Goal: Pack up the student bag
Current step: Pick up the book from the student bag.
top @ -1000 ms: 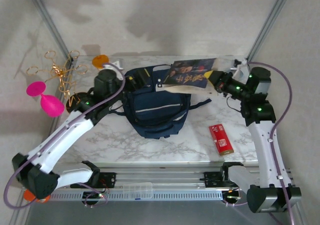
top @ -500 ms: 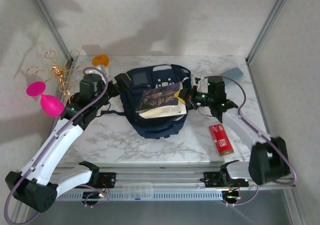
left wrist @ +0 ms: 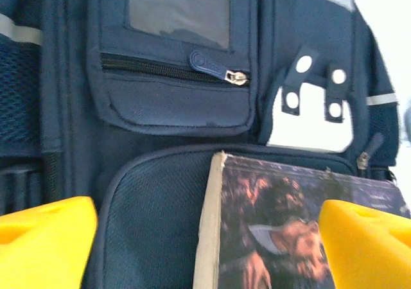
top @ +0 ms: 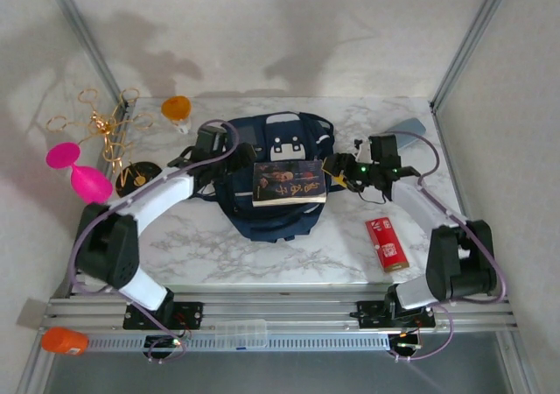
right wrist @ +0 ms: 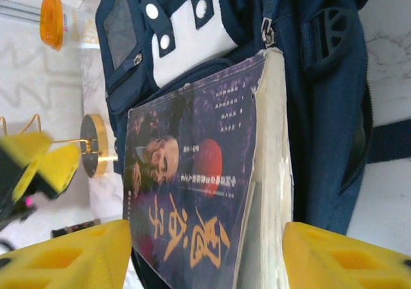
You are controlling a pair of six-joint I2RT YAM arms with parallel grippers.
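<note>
The navy student bag (top: 271,221) lies flat in the middle of the table, its grey patch and white buckle patches toward the back. A dark-covered book (top: 289,182) rests on top of it, front cover up. My right gripper (top: 336,168) is at the book's right edge; in the right wrist view it (right wrist: 209,257) stands open, yellow fingers wide on either side of the book (right wrist: 192,173), with the bag (right wrist: 321,109) beneath. My left gripper (top: 233,159) hovers at the bag's upper left, open (left wrist: 205,250) over the bag (left wrist: 173,115) and the book's corner (left wrist: 289,225).
A red box (top: 386,243) lies right of the bag. An orange cup (top: 176,108), a gold wire stand (top: 109,127), a pink object (top: 74,171) and a black disc (top: 138,175) crowd the left side. A grey-blue item (top: 404,130) sits at the back right.
The right arm swung the book from the back right over the bag and laid it flat there. The left gripper moved right to the bag's upper left.
</note>
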